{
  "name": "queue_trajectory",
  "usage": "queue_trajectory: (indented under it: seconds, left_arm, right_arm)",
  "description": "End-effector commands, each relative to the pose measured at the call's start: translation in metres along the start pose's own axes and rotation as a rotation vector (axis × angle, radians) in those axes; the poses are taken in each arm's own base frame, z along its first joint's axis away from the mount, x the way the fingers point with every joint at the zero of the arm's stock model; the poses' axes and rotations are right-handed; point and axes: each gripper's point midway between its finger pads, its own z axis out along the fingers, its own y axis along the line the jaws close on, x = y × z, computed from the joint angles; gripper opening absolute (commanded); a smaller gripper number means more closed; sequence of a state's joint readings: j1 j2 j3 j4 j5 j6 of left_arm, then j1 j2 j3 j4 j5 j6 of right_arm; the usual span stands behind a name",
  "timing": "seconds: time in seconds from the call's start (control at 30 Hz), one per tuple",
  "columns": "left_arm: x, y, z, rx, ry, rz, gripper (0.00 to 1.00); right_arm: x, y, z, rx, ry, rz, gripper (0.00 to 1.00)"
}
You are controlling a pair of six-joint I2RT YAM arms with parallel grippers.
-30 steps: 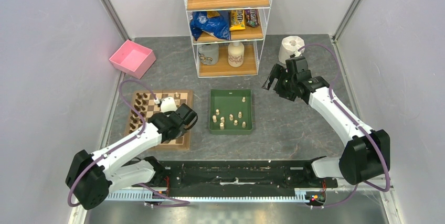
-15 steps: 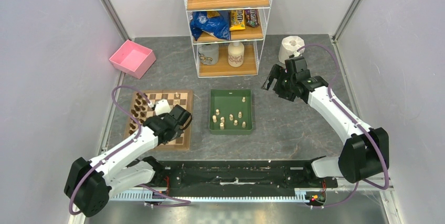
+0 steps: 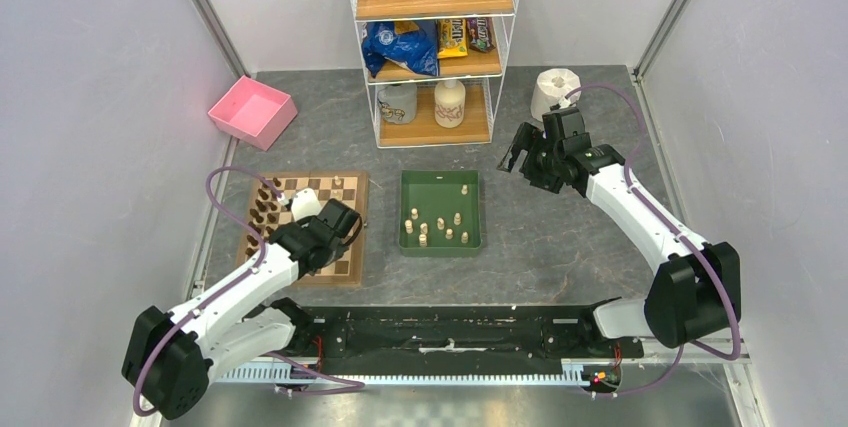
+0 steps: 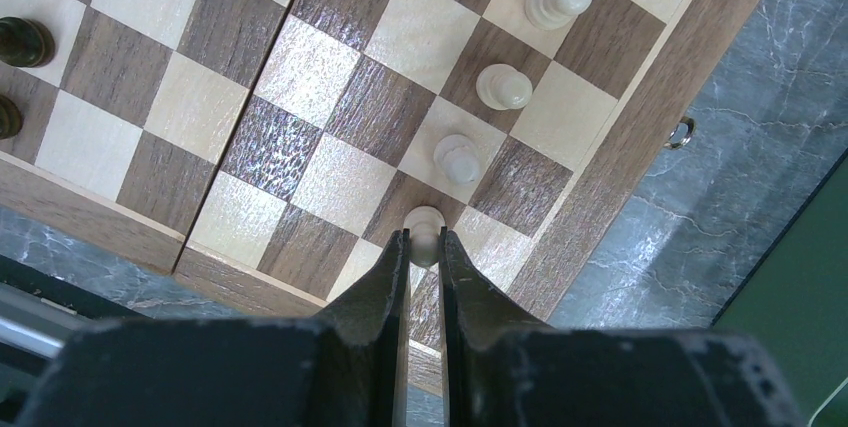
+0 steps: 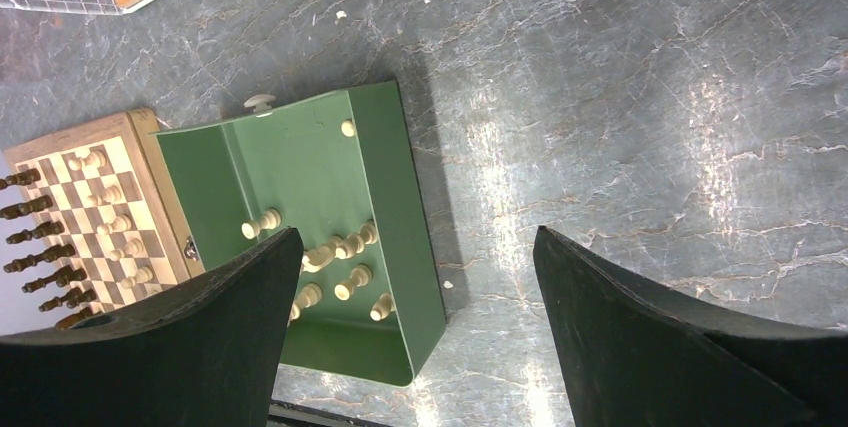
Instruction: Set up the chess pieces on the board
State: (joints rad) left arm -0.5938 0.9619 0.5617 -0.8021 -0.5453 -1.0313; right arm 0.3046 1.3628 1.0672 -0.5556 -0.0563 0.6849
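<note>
1 pale pawn (image 4: 424, 223) was clamped by the left gripper (image 4: 424, 240), lower centre (to extend the pale row (image 4: 500, 87)); the right gripper (image 5: 417, 247) was spread wide, idle.

My top camera sits high at the near edge of the table (image 3: 560, 237), looking down and away over the whole scene. My left wrist camera looks almost straight down, very close to the board (image 4: 640, 127). My right wrist camera looks down from farther off at the tray (image 5: 400, 207). All three views share the board and the tray.
</note>
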Motion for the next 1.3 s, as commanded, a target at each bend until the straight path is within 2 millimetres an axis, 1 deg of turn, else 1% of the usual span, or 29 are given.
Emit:
queue_trajectory:
  seconds: [0.0, 0.27, 0.4, 0.63, 0.8, 1.0, 1.27]
  left_arm:
    - [-0.0051, 0.0023, 0.0025, -0.004, -0.028, -0.002, 0.03]
    - [-0.0036, 0.0035, 0.0022, -0.012, -0.017, 0.01, 0.08]
    - [-0.0027, 0.004, 0.0026, -0.018, -0.011, 0.015, 0.15]
    - [-0.0022, 0.0055, 0.0021, -0.028, -0.005, 0.022, 0.17]
    - [-0.0008, 0.0077, 0.0014, -0.039, 0.004, 0.022, 0.16]
    - [0.0, 0.0096, 0.0004, -0.044, 0.006, 0.014, 0.03]
    - [0.0017, 0.0109, 0.0, -0.05, 0.016, 0.02, 0.02]
  right_arm:
    - [-0.0112, 0.0103, -0.0033, -0.033, -0.032, 0.008, 0.94]
    - [-0.0115, 0.0114, -0.0027, -0.037, -0.029, 0.008, 0.94]
    - [-0.0118, 0.0117, -0.002, -0.038, -0.029, 0.007, 0.94]
    - [-0.0108, 0.0112, -0.0012, -0.037, -0.025, 0.005, 0.94]
    - [-0.0099, 0.0106, -0.0002, -0.035, -0.022, 0.006, 0.94]
    - [-0.009, 0.0093, 0.0001, -0.031, -0.02, 0.005, 0.94]
    - [-0.0094, 0.0096, -0.0001, -0.032, -0.022, 0.006, 0.94]
